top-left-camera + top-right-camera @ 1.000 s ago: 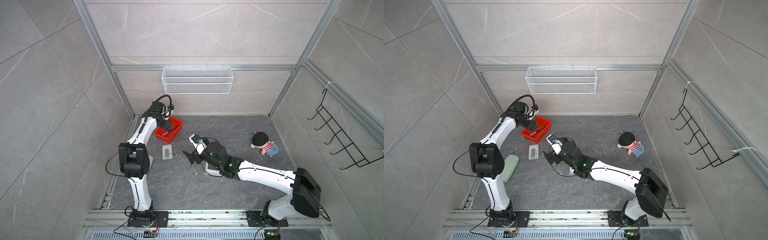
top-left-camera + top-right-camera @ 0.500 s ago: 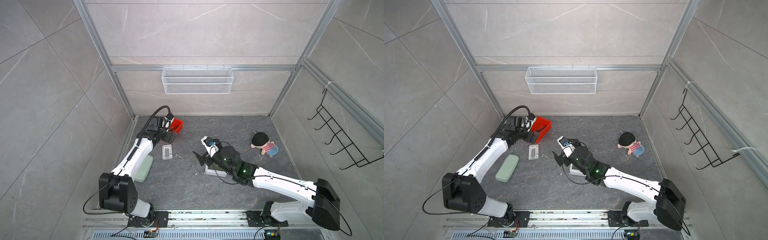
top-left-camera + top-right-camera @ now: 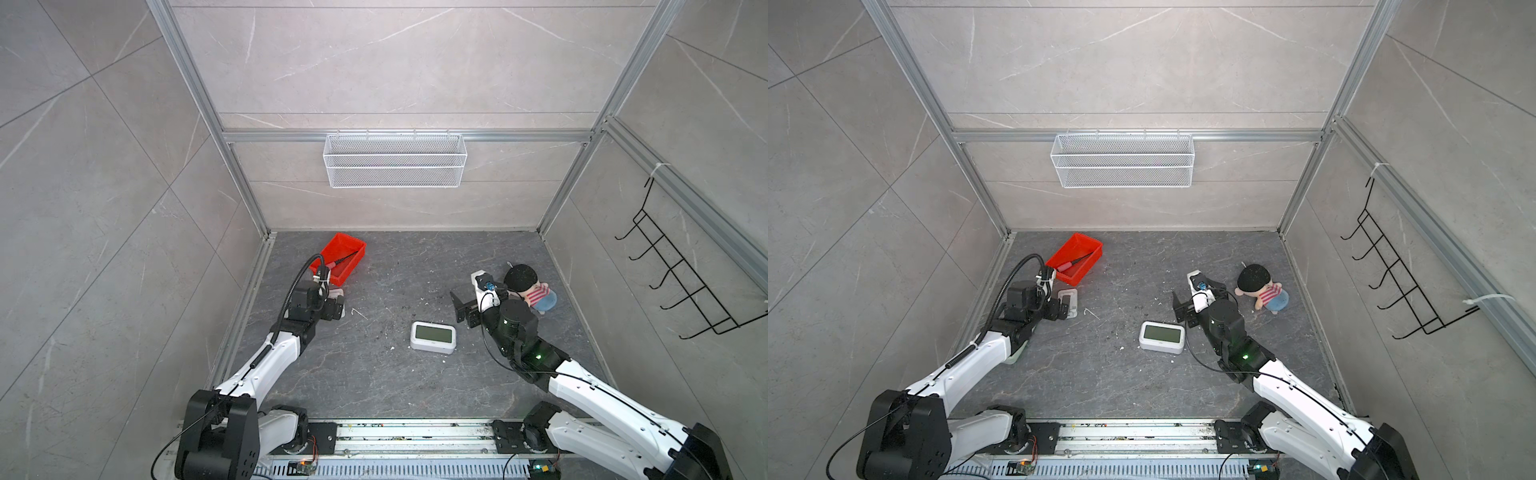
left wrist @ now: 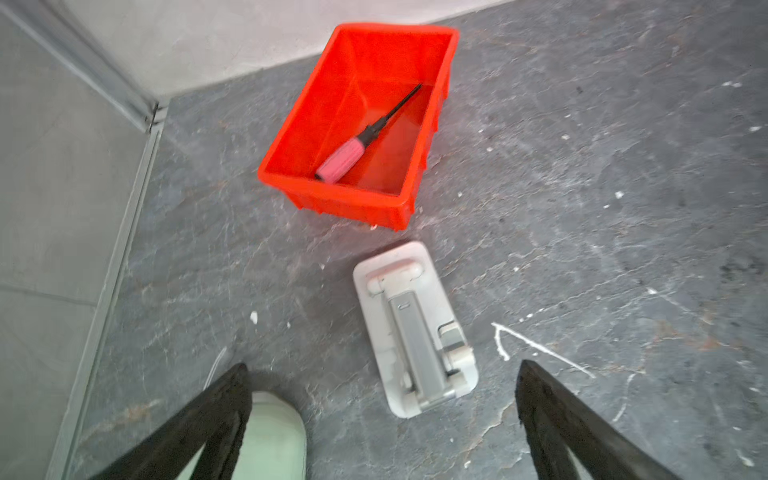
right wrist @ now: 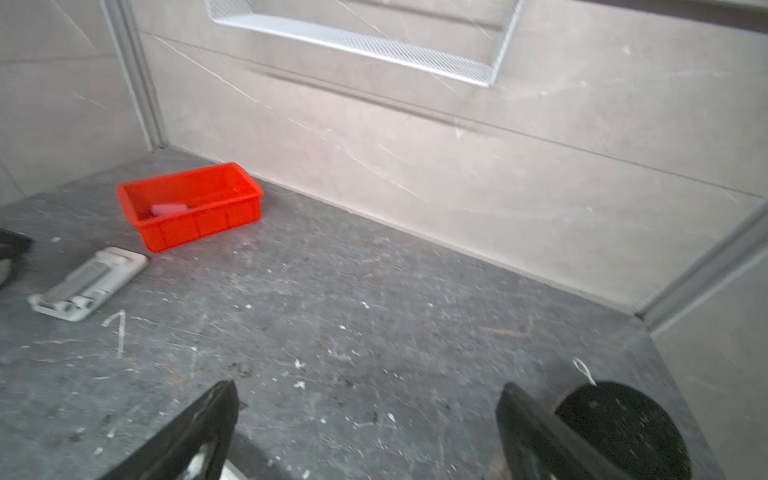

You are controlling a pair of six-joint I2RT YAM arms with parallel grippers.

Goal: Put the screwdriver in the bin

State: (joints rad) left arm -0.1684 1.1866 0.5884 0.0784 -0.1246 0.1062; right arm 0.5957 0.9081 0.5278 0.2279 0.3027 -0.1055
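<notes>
Your left jaws [image 4: 382, 419] stand spread wide with nothing between them, hanging over a white flat folding stand [image 4: 415, 328] near the left edge of the dark grey stone surface [image 4: 602, 208]. Beyond the stand, in the far left corner, sits the small rectangular bright red plastic bin [image 4: 332, 195]; the slim screwdriver with a pinkish-red handle and thin dark shaft [image 4: 353, 149] lies slantwise inside it on the floor. Toward the middle you have a white rectangular digital clock [image 3: 433, 336]. Your right jaws [image 5: 368, 432] are spread too, empty, just beside a black-haired plush doll in a striped shirt [image 3: 530, 286].
</notes>
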